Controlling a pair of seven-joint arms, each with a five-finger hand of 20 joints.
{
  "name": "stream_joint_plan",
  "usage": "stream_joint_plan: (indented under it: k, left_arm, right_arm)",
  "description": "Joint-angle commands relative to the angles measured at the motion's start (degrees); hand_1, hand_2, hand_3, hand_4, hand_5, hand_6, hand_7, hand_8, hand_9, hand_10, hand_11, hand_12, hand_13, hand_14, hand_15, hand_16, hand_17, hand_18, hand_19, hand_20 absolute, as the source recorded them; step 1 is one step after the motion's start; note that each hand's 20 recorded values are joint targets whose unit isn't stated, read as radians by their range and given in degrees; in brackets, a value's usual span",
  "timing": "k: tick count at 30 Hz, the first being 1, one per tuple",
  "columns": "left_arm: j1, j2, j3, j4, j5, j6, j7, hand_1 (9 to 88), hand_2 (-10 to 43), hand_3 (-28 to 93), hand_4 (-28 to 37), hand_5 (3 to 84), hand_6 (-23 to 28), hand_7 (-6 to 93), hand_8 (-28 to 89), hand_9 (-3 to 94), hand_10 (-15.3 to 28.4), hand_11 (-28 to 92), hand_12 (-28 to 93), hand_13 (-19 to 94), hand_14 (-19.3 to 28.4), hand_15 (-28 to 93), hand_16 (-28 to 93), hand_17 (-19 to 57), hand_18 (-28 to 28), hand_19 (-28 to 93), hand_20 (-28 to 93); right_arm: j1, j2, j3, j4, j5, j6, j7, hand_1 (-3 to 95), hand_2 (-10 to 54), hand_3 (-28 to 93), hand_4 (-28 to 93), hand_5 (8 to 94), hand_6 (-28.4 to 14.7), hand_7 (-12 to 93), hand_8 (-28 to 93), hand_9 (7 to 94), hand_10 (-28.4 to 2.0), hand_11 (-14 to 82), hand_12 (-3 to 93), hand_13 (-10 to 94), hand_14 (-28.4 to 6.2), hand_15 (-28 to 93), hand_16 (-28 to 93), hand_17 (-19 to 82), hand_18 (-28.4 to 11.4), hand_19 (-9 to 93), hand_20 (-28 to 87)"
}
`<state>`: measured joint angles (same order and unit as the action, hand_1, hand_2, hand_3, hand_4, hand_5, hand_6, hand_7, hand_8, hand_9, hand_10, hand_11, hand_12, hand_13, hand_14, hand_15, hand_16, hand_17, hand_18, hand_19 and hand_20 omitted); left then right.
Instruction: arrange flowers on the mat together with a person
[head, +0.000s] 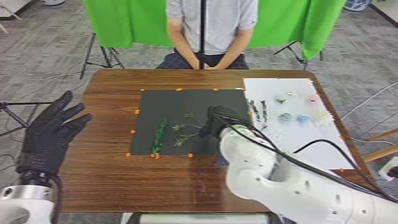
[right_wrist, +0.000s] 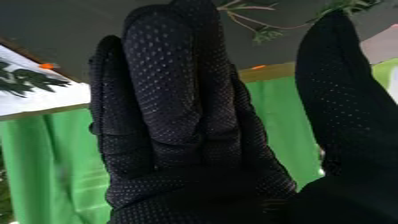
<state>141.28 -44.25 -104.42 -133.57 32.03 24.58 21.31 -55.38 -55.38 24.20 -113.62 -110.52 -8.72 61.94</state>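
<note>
The robot's right hand (head: 219, 119) is hovering or resting over the right part of the dark mat (head: 169, 102), its fingers straight, its thumb standing apart and nothing held between them; whether it is touching the mat cannot be told. The left hand (head: 53, 132) is waiting at the left of the table (head: 107, 180), relaxed, spread and empty. A branching green sprig (head: 179, 127) is lying on the mat just left of the right hand, and a long leafy stem (head: 160, 136) is lying farther left. On the white mat (head: 293, 142) to the right, a pink flower (head: 312, 99), a blue flower (head: 303, 119) and dark leaf sprigs (head: 264, 107) are waiting. All of these are probably weighing next to nothing; the stems are likely springy, the petals soft and easily crushed. The branching sprig is asking for a light pinch on a bare stretch of twig, since its leaf tufts may bend or snag on the glove. The flowers are best taken low on the stem, beneath the bloom.
</note>
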Motion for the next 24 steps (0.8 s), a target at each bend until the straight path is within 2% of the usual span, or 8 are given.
stream_joint_plan:
  k: [1, 5, 7, 11, 16, 20, 22, 24]
  left_arm:
    - [-1.0, -0.54, 0.72, 0.49, 0.47, -0.07, -0.78, 21.9, 7.3, 77, -22.2, 30.2, 4.5, 11.6, -9, 28.9, 14.6, 19, 12, 21, 20.4, 42, -5, -9.5, 19.2, 37, 14]
    - [-1.1, -1.2, 0.44, 0.53, 0.83, -0.25, -1.21, 21.9, 7.3, 77, -22.1, 30.2, 4.5, 11.5, -9, 29.2, 14.6, 20, 12, 21, 20.5, 42, -5, -9.5, 19.2, 37, 14]
    - [-0.3, -0.41, 0.36, 0.4, -0.02, 0.38, -0.07, 21.9, 7.3, 77, -22.1, 30.1, 4.5, 11.6, -9, 29.1, 14.7, 20, 12, 21, 20.5, 42, -5, -9.5, 19.2, 38, 14]
    - [0.5, 0.19, 0.11, 0.28, -0.79, 0.88, 0.71, 21.9, 7.3, 77, -22.2, 30.2, 4.6, 11.6, -9, 29.1, 14.7, 20, 12, 21, 20.5, 42, -5, -9.5, 19.3, 38, 14]
    - [0.8, -0.9, -0.49, 0.09, -0.16, 0.64, 0.13, 22.0, 7.4, 77, -22.2, 30.2, 4.6, 11.7, -9, 29.1, 14.7, 20, 12, 21, 20.6, 42, -5, -9.5, 19.3, 38, 14]
    - [1.7, 0.23, -0.74, -0.09, -1.22, 1.31, 1.45, 22.0, 7.5, 77, -22.2, 30.2, 4.6, 11.6, -9, 29.1, 14.7, 20, 12, 21, 20.7, 42, -5, -9.5, 19.3, 38, 14]
    - [1.5, -0.09, -0.69, -0.08, -0.88, 1.2, 1.2, 22.1, 7.5, 77, -22.2, 30.2, 4.7, 11.6, -9, 29.1, 14.7, 20, 12, 21, 20.7, 42, -5, -9.5, 19.3, 38, 14]
    - [1.1, -0.71, -0.89, -0.13, -0.22, 0.86, 0.3, 22.1, 7.5, 77, -22.2, 30.2, 4.7, 11.6, -9, 29.2, 14.8, 20, 12, 21, 20.7, 42, -5, -9.5, 19.3, 38, 14]
  right_arm:
    - [5.0, -3.5, -3.0, 5.6, 3.7, -0.6, 0.1, 40.7, -9.5, 63, -20, 58.2, -7.9, 10, -10, 80.7, -18.2, 25.5, 18.6, 81, -9.2, 56, 17, 49, -21.8, 93, -4]
    - [5.8, -4.0, -4.0, 7.2, 4.6, -0.9, 0.6, 40.3, -9.5, 63, -20, 57.6, -7.7, 9, -10, 80.3, -18.3, 25.7, 18.6, 81, -9.3, 56, 17, 49, -21.8, 93, -4]
    - [5.5, -4.3, -3.6, 7.5, 5.8, -1.7, 0.6, 40.2, -9.5, 63, -20, 57.4, -7.7, 9, -10, 80.1, -18.3, 25.8, 18.6, 80, -9.3, 56, 17, 49, -21.8, 93, -5]
    - [4.5, -3.6, -3.7, 6.0, 5.4, -3.1, -0.1, 40.1, -9.5, 63, -20, 57.7, -7.8, 10, -9, 79.8, -18.3, 26.1, 18.6, 80, -9.5, 56, 17, 49, -21.9, 93, -5]
    - [2.4, -2.8, -3.1, 3.6, 6.0, -4.8, -0.6, 40.1, -9.5, 63, -20, 60.3, -7.6, 10, -10, 80.1, -18.1, 26.4, 18.6, 80, -9.7, 56, 17, 48, -22.1, 93, -5]
    - [1.1, -2.2, -2.9, 1.9, 6.5, -5.6, -1.4, 40.4, -9.2, 62, -20, 61.6, -7.4, 11, -10, 80.3, -18.1, 26.4, 18.6, 80, -9.8, 56, 17, 48, -22.3, 93, -5]
    - [0.4, -1.8, -3.0, 0.9, 5.7, -5.8, -1.6, 40.4, -9.0, 62, -20, 62.9, -7.1, 11, -10, 80.3, -18.1, 26.4, 18.7, 80, -9.8, 56, 17, 48, -22.3, 93, -5]
    - [-0.4, -1.7, -2.5, 0.1, 5.3, -6.3, -2.0, 40.4, -8.9, 62, -20, 63.3, -7.0, 11, -10, 80.4, -18.0, 26.4, 18.7, 80, -9.9, 57, 17, 48, -22.4, 93, -5]
